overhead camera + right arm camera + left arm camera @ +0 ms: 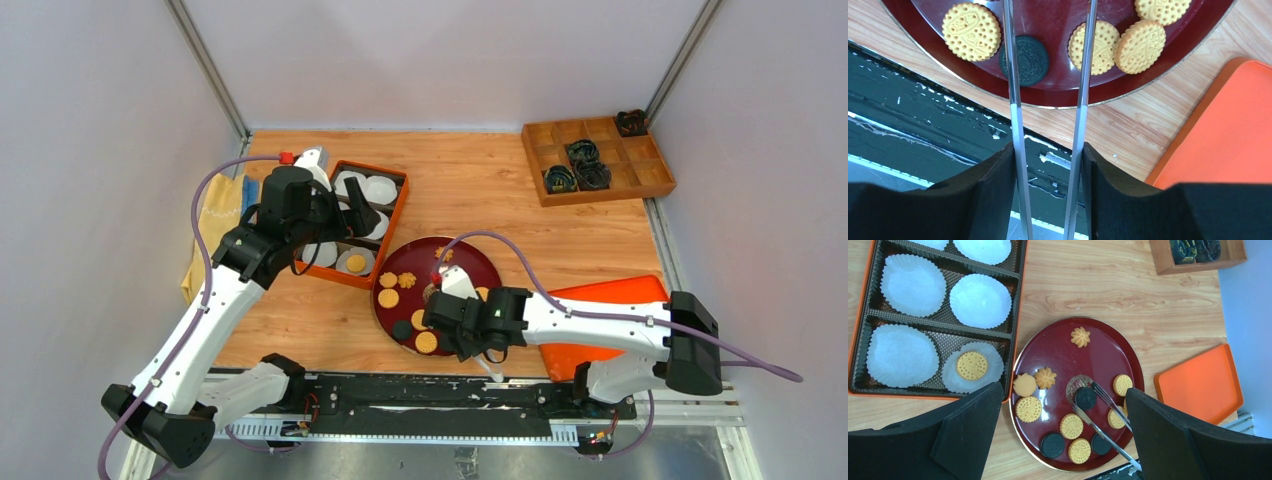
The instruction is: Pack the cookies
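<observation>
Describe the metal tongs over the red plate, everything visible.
The tongs are two slim, shiny metal arms, squeezed partway together between the fingers of the right pincer. They reach over the dark red plate, and in the left wrist view their tips flank a black cookie at the plate's middle. Whether they already pinch it cannot be told.
</observation>
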Available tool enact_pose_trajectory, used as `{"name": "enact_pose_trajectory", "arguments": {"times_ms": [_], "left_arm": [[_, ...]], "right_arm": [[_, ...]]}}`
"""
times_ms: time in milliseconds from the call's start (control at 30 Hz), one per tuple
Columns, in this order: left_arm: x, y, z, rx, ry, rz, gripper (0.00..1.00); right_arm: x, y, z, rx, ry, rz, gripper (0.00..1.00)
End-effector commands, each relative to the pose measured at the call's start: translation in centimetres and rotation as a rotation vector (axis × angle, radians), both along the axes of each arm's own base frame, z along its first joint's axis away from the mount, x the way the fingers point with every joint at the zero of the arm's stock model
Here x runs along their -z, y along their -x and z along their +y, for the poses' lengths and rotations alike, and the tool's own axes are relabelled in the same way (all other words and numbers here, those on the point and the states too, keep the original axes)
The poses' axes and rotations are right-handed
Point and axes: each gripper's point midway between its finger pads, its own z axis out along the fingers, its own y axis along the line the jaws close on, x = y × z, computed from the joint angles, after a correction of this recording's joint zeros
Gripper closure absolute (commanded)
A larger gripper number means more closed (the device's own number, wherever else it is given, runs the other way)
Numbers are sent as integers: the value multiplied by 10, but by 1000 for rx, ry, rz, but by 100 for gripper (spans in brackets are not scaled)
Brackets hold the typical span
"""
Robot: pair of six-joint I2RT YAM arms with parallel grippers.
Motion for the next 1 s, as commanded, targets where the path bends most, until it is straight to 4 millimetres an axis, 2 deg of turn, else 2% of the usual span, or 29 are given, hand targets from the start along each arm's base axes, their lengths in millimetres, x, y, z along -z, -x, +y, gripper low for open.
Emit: {"name": "enact_pose_trajectory", "arguments": {"times_ms": [0, 67, 133, 233, 300, 500, 667, 767, 967], "left_arm": [[-5, 0, 1, 5, 6, -26, 0], [-6, 1, 1, 5, 7, -27, 0], [-6, 1, 2, 8, 6, -28, 0], [-4, 2, 0, 13, 8, -22, 0], [-4, 2, 1, 10, 10, -22, 0], [-5, 0, -1, 13, 14, -20, 0], [-11, -1, -1, 12, 16, -36, 0], [-14, -2, 0, 11, 14, -44, 1], [-11, -3, 2, -2, -3, -32, 5]], "right_arm": [[-8, -1, 13, -22, -38, 17, 75], [-8, 1, 14, -25, -39, 25, 80], [-9, 1, 13, -15, -43, 29, 81], [-9, -1, 2, 32, -5, 16, 69], [-7, -1, -4, 50, 9, 21, 68], [-7, -1, 1, 29, -4, 36, 84], [-16, -7, 16, -11, -32, 19, 95], [-20, -8, 25, -42, -42, 24, 100], [-14, -4, 38, -66, -82, 67, 100]]}}
